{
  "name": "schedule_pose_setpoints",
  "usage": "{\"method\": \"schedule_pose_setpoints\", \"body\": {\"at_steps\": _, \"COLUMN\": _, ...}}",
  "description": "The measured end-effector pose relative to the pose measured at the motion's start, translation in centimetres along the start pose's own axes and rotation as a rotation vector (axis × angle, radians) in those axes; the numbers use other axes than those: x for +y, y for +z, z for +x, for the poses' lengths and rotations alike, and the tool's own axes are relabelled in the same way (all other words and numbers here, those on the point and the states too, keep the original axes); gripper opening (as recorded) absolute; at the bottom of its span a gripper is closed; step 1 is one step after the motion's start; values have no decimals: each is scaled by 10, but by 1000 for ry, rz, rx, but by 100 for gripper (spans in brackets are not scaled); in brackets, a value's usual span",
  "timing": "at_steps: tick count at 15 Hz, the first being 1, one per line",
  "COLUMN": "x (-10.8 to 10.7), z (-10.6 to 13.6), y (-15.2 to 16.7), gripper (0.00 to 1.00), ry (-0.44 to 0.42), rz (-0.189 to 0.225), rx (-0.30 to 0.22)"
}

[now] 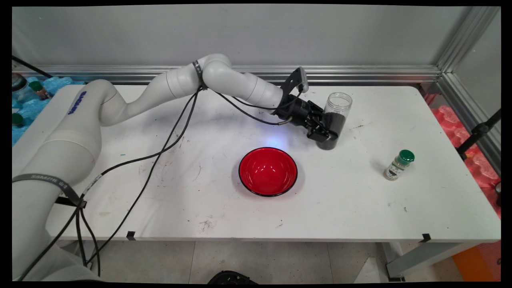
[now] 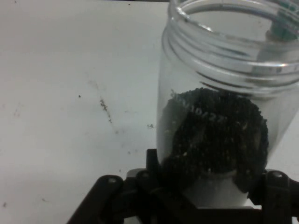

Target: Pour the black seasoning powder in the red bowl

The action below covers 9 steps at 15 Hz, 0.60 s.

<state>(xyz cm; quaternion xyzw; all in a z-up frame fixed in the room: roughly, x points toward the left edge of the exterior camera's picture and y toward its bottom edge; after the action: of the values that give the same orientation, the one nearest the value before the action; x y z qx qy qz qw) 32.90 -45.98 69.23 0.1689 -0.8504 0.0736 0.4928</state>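
The shiny red round bowl (image 1: 268, 171) sits nearest on the white bench (image 1: 360, 208); far right of it, the black claw (image 1: 327, 134) is clamped on the upright, lidless clear plastic jar of black grains (image 1: 336, 120).

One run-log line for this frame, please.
gripper: shut on open jar | jar: dark grains, no lid, upright | red bowl: near side, apart | green-capped bottle: right, apart
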Motion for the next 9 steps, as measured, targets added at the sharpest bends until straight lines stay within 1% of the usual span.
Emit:
{"method": "schedule_pose_setpoints", "body": {"at_steps": 5, "x": 1, "z": 1, "y": -4, "gripper": 0, "ry": -3, "rz": -1, "rx": -1}}
{"method": "schedule_pose_setpoints", "body": {"at_steps": 9, "x": 2, "z": 4, "y": -10, "gripper": 0, "ry": -11, "rz": 7, "rx": 8}}
